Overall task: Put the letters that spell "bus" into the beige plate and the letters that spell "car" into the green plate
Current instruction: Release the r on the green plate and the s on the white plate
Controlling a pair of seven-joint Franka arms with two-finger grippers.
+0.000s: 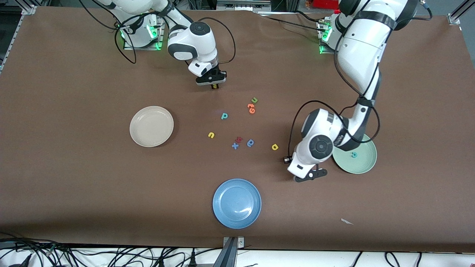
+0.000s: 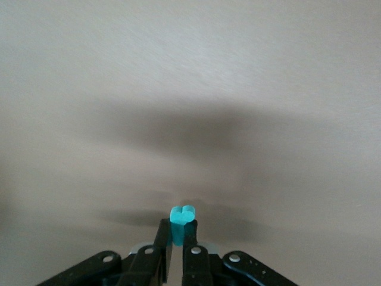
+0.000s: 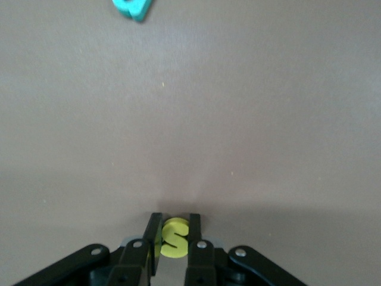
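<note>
The right claw [image 1: 214, 86] sat in the upper middle of the front view, low over the brown counter [image 1: 74, 178], and its wrist view showed both fingers [image 3: 153, 237] pinched against the yellow s [image 3: 174, 238], so it was gripping that one. The left claw [image 2: 177, 235] was clamped on a small teal-blue letter [image 2: 182, 221], probably the r but I couldn't read its shape; in the front view the arm hid it, low toward the lower right, beside the green plate [image 1: 365, 165].

That green plate already had the teal c [image 1: 354, 154] lying in it. The beige plate [image 1: 151, 126], at center-left, held nothing.

Loose letters sat mid-frame: the teal b [image 1: 224, 116], the yellow u [image 1: 211, 135] below it, and the yellow a [image 1: 275, 147] over toward the left arm. Also a green u [image 1: 254, 100], orange letters [image 1: 251, 108], a blue round letter [image 1: 250, 142] and a blue x [image 1: 235, 146]. The blue plate [image 1: 236, 203] was at bottom center.
</note>
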